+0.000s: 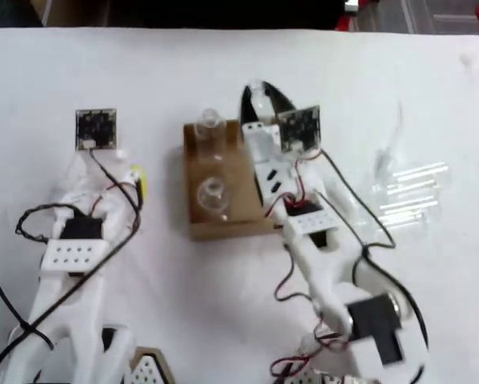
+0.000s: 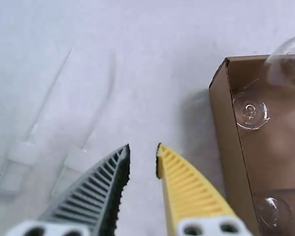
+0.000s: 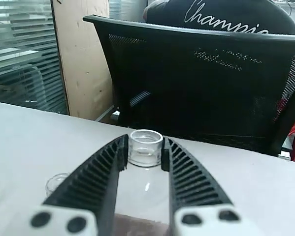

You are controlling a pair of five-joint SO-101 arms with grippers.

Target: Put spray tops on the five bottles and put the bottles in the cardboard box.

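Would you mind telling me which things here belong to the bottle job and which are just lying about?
Job in hand: cardboard box; bottles in it; clear bottle gripped by the right pincer; spray tops on the table near the open left pincer.
Lying about: black chair; wooden panel; window blinds.

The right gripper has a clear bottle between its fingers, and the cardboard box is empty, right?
Not quite: the cardboard box is not empty; the high view shows two bottles in it. The right gripper does have a clear bottle between its fingers.
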